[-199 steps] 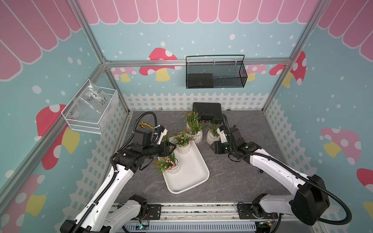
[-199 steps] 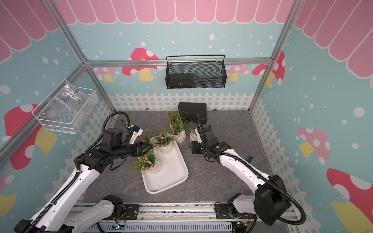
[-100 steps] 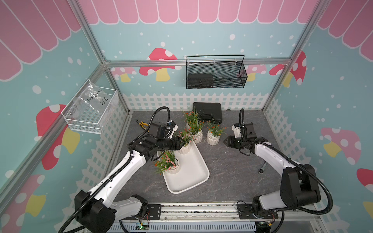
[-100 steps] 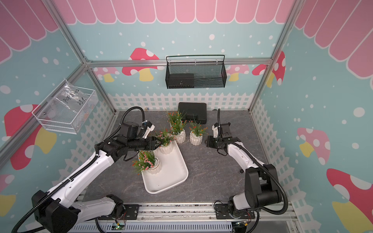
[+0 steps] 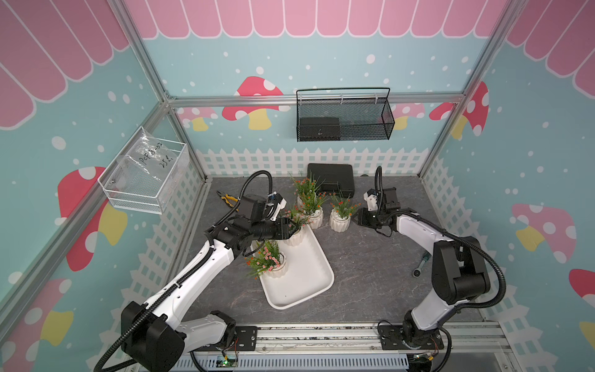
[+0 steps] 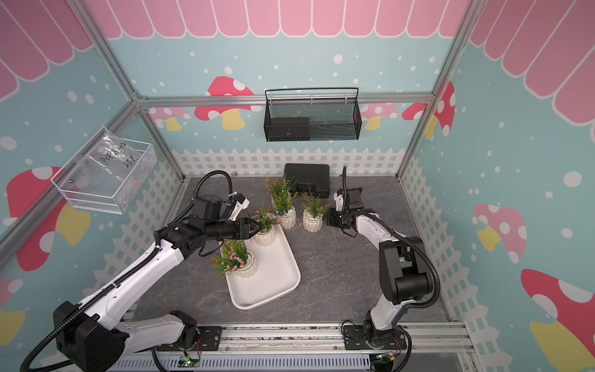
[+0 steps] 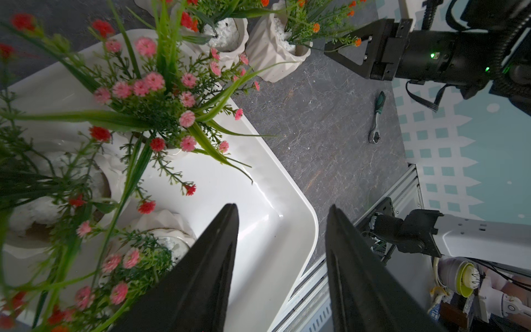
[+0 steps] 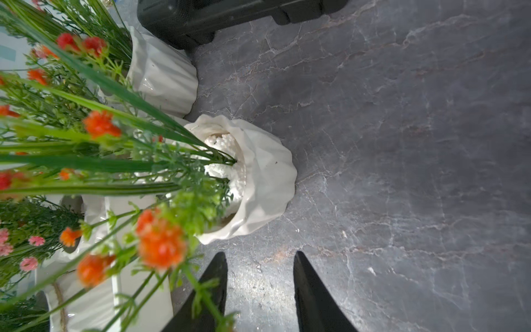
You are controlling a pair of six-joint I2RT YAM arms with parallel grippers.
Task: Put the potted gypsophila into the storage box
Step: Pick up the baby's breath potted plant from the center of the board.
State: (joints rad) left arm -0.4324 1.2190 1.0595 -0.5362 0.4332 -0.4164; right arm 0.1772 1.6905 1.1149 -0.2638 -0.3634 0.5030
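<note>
the potted gypsophila are small artificial plants, green sprigs with tiny pink or orange-red flowers in white ribbed pots. two of them stand inside the storage box [image 5: 309,277], a large shallow white plastic tray with rounded corners: the pink-flowered pot [image 5: 276,270] near its middle and a second pot [image 5: 295,238] at its far end. the left wrist view seems to show a third pot in the tray, close under the arm, but i cannot confirm this from above. three more stand outside on the grey marbled table [image 5: 370,273], grouped just beyond the far end of the tray: the orange-flowered pot [image 5: 339,222], a neighbour pot [image 5: 317,217] and a rear pot [image 5: 305,188]. so i judge the task about half done (at least three pots are left).

the left gripper [image 7: 281,207] hangs over the far part of the tray, its fingers moderately apart with nothing between them. the right gripper [image 8: 260,254] is low over the table, just beside the orange-flowered pot, with only a narrow gap between its fingers and nothing in it; the pot is not yet gripped.

for writing: the clear plastic bag [image 5: 148,161] in the white wire basket [image 5: 135,196] on the left wall carries black handwriting, something like "pet" and some digits which i cannot read surely.
</note>
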